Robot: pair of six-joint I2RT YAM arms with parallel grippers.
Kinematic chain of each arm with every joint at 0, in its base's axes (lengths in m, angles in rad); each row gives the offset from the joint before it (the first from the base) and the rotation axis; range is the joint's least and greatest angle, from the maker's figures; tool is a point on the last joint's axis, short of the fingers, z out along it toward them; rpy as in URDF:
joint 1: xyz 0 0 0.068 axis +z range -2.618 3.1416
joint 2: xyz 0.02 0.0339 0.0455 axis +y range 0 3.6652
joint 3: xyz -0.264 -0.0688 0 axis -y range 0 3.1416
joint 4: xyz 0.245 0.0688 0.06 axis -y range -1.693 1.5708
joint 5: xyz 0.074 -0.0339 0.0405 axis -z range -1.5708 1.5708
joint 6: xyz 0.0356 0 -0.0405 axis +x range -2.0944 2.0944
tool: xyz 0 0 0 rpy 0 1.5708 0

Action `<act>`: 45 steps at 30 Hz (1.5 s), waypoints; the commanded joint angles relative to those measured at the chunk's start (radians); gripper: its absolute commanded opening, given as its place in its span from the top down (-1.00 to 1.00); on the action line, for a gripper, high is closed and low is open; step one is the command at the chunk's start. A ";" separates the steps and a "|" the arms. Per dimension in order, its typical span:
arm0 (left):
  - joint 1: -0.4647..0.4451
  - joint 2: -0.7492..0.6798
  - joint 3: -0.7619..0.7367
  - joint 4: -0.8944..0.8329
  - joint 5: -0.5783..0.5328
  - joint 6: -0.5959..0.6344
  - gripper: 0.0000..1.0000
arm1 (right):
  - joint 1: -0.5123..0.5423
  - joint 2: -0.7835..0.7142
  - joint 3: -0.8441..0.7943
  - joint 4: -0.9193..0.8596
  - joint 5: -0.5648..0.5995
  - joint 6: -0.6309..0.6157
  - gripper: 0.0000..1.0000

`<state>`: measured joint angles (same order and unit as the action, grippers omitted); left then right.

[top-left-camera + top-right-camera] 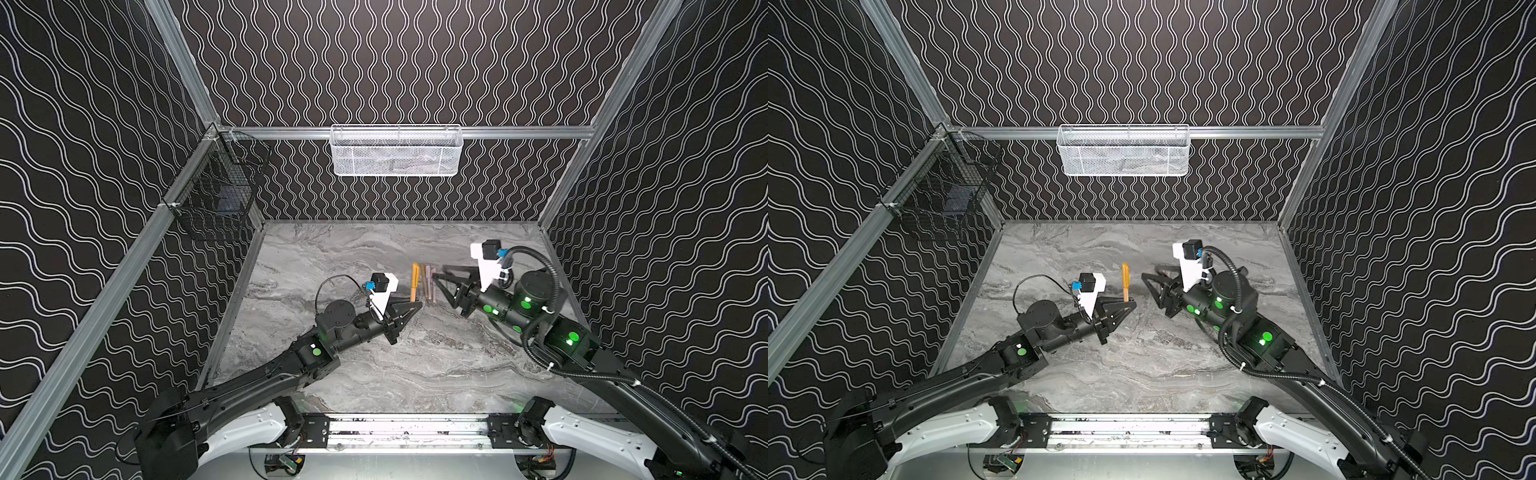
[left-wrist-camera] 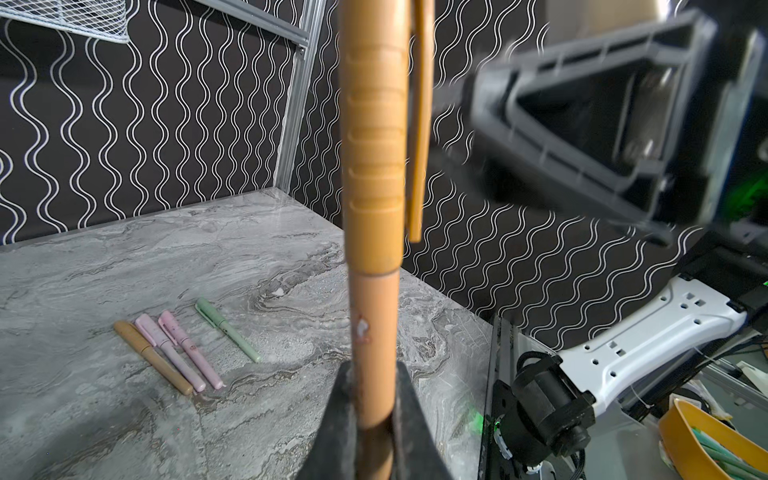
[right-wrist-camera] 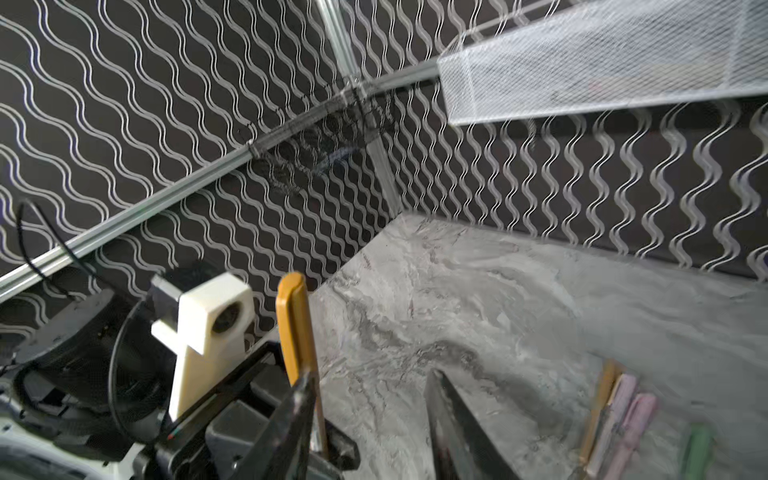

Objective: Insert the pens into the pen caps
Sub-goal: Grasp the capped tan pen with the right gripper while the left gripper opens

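Observation:
My left gripper (image 2: 376, 399) (image 1: 417, 305) is shut on the lower barrel of a tan-orange pen (image 2: 374, 324) (image 1: 414, 282) (image 1: 1125, 282), held upright above the table. A tan-orange pen cap (image 2: 374, 145) (image 3: 295, 324) with a clip sits on the pen's upper end. My right gripper (image 3: 370, 376) (image 1: 437, 273) (image 1: 1148, 272) stands open just right of that pen, with nothing between its fingers. Several capped pens lie side by side on the table: a tan one (image 2: 151, 357), two pink ones (image 2: 170, 351) (image 2: 191, 349) and a pale green one (image 2: 226, 328).
The marble table (image 1: 374, 365) is walled on three sides. A white mesh basket (image 1: 395, 151) hangs on the back wall and a black wire basket (image 1: 216, 195) on the left wall. An orange bin (image 2: 702, 440) sits off the table's front edge.

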<state>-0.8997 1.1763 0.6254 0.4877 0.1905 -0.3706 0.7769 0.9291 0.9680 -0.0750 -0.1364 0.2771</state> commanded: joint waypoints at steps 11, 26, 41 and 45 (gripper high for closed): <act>0.001 0.003 0.011 0.002 -0.010 -0.005 1.00 | 0.011 0.099 -0.040 0.165 -0.258 0.067 0.34; 0.000 0.001 0.015 -0.032 -0.114 -0.039 -0.11 | 0.015 0.140 -0.004 0.182 -0.204 0.089 0.96; 0.001 -0.343 -0.120 -0.327 -0.359 -0.113 -0.97 | -0.112 0.274 0.104 0.136 -0.036 0.149 0.98; 0.001 -0.419 -0.131 -0.411 -0.416 -0.128 -0.97 | -0.179 0.372 0.081 0.113 -0.073 0.182 0.97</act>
<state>-0.8986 0.7826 0.5014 0.1604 -0.1562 -0.4732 0.6197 1.2575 1.0580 0.0643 -0.1864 0.4126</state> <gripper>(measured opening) 0.986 0.107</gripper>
